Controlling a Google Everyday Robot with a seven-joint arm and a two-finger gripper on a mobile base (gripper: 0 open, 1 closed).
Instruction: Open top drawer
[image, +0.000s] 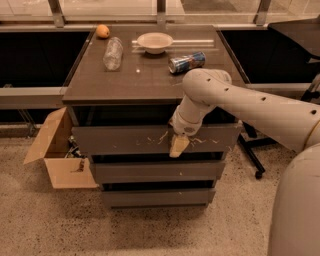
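The top drawer (125, 140) is the widest grey-brown front of three, with white scratch marks near its middle. It stands a little out from the cabinet, with a dark gap above it under the tabletop. My gripper (178, 146) hangs down from the white arm in front of the drawer's middle, its pale tips at the drawer's lower edge beside the scratches.
Two narrower drawers (155, 171) sit below. On the cabinet top (90, 85) lie a clear bottle (113, 53), an orange (102, 31), a white bowl (155, 42) and a can (186, 62). An open cardboard box (60, 155) stands on the floor at left. A chair base (252, 157) is at right.
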